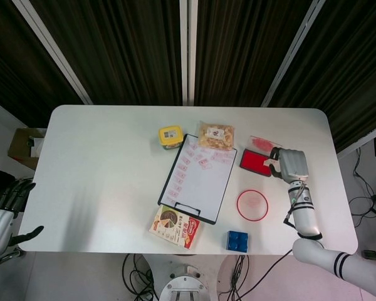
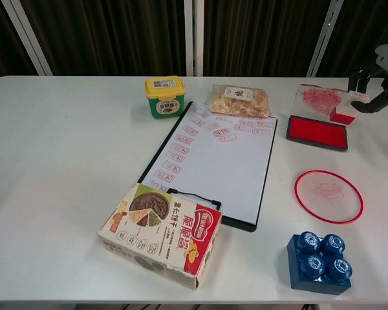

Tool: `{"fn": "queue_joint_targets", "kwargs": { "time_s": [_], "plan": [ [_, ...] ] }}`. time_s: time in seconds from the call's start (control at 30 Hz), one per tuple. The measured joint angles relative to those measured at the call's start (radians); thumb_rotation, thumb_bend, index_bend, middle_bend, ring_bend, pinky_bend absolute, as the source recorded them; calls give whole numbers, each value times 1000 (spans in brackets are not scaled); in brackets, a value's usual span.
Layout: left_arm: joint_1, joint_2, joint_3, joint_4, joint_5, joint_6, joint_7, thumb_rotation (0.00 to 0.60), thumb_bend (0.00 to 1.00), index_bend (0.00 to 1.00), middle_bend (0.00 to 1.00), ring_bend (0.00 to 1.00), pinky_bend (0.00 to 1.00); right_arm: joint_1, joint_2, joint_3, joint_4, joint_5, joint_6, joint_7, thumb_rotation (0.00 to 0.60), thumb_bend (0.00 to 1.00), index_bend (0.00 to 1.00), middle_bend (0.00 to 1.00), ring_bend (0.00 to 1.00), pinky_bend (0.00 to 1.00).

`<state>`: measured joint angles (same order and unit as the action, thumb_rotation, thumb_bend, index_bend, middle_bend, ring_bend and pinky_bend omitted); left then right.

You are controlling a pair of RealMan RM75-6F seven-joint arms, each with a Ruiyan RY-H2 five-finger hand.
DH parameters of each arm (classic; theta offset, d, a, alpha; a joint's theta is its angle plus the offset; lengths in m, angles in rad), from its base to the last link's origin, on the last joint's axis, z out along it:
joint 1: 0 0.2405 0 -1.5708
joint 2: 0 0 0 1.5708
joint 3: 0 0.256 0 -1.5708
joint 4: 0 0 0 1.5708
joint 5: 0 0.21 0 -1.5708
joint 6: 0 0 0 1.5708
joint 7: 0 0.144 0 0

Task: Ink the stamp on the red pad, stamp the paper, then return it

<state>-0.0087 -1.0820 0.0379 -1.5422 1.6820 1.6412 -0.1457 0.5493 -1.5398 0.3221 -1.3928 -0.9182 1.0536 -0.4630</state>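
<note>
Currently the right robot hand (image 2: 377,77) pinches the stamp (image 2: 344,114) at the upper right of the frame, just above the right end of the red pad (image 2: 317,130). Left of the pad lies the paper (image 2: 216,161). The left robot hand (image 1: 1,213), fingers apart and holding nothing, sits off the tabletop (image 2: 64,168) at lower left.

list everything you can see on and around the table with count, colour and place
stamp: 1, red and white, pinched by the right hand over the ink pad's right end
ink pad: 1, red, far right, lid open behind
ring dish: 1, red rim, near right
clipboard: 1, black, white paper with red stamps, centre
tub: 1, yellow lid, green body, far centre
snack bag: 1, clear, beside tub
box: 1, printed, near centre
block: 1, blue, near right
cardboard box: 1, brown, floor left
left hand: off table, fingers apart
right hand: holds stamp
</note>
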Motion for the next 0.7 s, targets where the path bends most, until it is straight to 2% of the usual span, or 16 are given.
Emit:
{"fn": "queue_joint_targets", "kwargs": {
  "time_s": [0.1, 0.2, 0.7],
  "plan": [
    [1, -1, 0, 6, -4, -2, -6, 600, 0, 98, 94, 68, 161, 45, -32, 22, 26, 94, -22, -62, 600, 483, 872, 760, 965, 1000],
    [2, 0, -1, 12, -8, -1, -12, 600, 0, 98, 94, 68, 161, 83, -57, 31, 63, 137, -51, -83, 600, 485, 883, 767, 965, 1000],
    [-3, 3, -4, 16, -16, -13, -18, 600, 0, 98, 94, 67, 161, 136, -112, 2, 188, 197, -111, -65, 600, 490, 890, 771, 965, 1000]
  ]
}}
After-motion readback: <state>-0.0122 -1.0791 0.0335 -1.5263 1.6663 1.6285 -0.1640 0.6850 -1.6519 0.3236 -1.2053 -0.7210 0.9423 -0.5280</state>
